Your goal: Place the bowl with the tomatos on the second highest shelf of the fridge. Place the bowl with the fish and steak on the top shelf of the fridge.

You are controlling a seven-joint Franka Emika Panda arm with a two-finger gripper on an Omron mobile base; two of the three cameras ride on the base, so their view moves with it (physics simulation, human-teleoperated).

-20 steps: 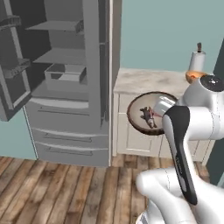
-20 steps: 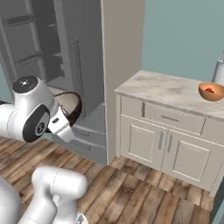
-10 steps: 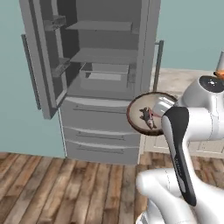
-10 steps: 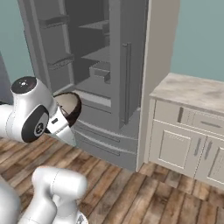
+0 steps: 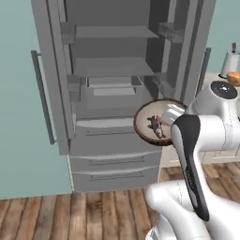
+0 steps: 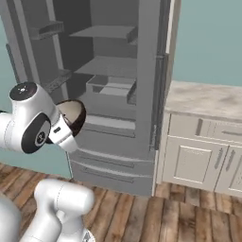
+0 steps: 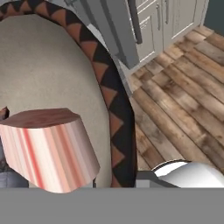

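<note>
The round dark brown bowl with the zigzag-patterned rim [image 5: 158,124] is carried tilted, its open face turned toward the left base camera, in front of the tall grey fridge [image 5: 117,93] at about the height of the upper drawer front, below the open shelves. It reads as a rigid, glossy vessel, probably ceramic, so likely breakable and slick at the rim; the loose contents are the real worry, since tipped this far they could slide out (levelling it before it goes in seems wise). The rim is the only sensible place to hold it, and judging from the hand view, where the patterned rim [image 7: 114,109] runs right down to the fingers, the gripper [image 6: 60,133] is closed narrowly on that edge, though the fingertips themselves are hidden. Inside lie a small dark grey fish [image 5: 153,123] and a flat pink slab of steak [image 7: 48,148], resting against the pale interior. The thin grey top shelf [image 5: 112,32] sits well above the bowl.
</note>
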